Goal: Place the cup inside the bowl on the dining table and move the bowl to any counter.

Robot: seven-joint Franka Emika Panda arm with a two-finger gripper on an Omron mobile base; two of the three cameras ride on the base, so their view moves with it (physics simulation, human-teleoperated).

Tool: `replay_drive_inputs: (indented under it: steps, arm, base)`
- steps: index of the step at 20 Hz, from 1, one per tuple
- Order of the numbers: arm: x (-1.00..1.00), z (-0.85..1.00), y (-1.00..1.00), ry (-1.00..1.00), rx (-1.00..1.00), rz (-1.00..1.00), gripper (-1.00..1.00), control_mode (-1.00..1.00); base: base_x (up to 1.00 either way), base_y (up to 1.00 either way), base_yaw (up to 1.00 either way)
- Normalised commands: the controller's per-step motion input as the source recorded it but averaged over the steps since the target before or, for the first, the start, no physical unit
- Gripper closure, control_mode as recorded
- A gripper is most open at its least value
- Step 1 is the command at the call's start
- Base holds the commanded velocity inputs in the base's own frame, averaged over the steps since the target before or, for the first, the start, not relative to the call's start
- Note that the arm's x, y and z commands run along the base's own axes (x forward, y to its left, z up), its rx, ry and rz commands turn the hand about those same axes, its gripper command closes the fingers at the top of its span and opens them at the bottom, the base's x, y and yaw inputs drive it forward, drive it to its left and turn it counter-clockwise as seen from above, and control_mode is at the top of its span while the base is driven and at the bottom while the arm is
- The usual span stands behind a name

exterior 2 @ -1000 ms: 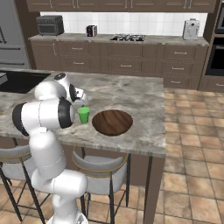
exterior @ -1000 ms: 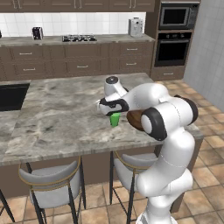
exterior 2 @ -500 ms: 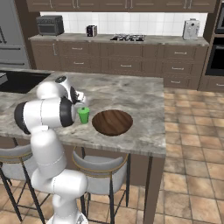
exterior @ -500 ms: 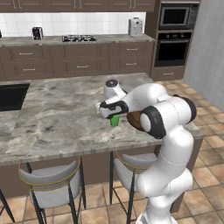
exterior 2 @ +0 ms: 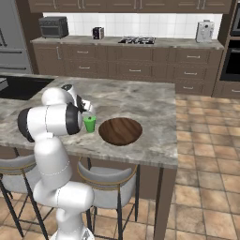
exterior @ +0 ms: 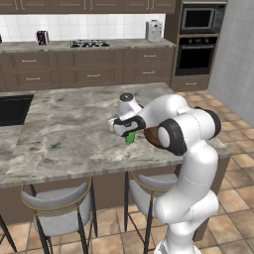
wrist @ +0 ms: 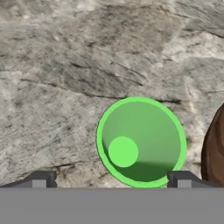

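The small green cup [wrist: 141, 141] stands upright on the marble dining table [exterior: 64, 134], seen straight down in the hand view. My gripper [wrist: 111, 179] hangs open just above it, one fingertip [wrist: 41, 178] to the cup's left and the other by its right rim. In the base views the cup [exterior: 130, 137] [exterior 2: 89, 124] sits right under the gripper [exterior: 123, 128] [exterior 2: 84, 111]. The dark wooden bowl [exterior 2: 120, 131] lies close beside the cup, empty. Its edge [wrist: 215, 153] shows at the right of the hand view, and my arm hides most of the bowl [exterior: 151, 136] in the left base view.
Two stools [exterior: 59, 203] [exterior 2: 108, 187] are tucked under the table's near edge. A dark sink [exterior: 12, 106] is set in the table's left end. The long counter [exterior 2: 140, 43] with a gas hob [exterior: 89, 43] runs along the back wall; an oven stack [exterior: 196, 47] stands to its right.
The hand has sunk slightly toward the cup. The jaws stay wide apart, and the cup and bowl have not moved.
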Motion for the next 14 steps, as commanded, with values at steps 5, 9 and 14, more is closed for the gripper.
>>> replay_drive_inputs:
  steps: [5,9,14]
  arm:
    - [0.03,-0.10,0.00,0.00,0.00,0.00,-1.00,-1.00]
    - [0.04,-0.09,0.00,0.00,0.00,0.00,-1.00,-1.00]
    - [0.02,-0.05,0.00,0.00,0.00,0.00,-1.00,-1.00]
  base:
    - [0.00,0.00,0.00]
    - [0.00,0.00,0.00]
    - [0.00,0.00,0.00]
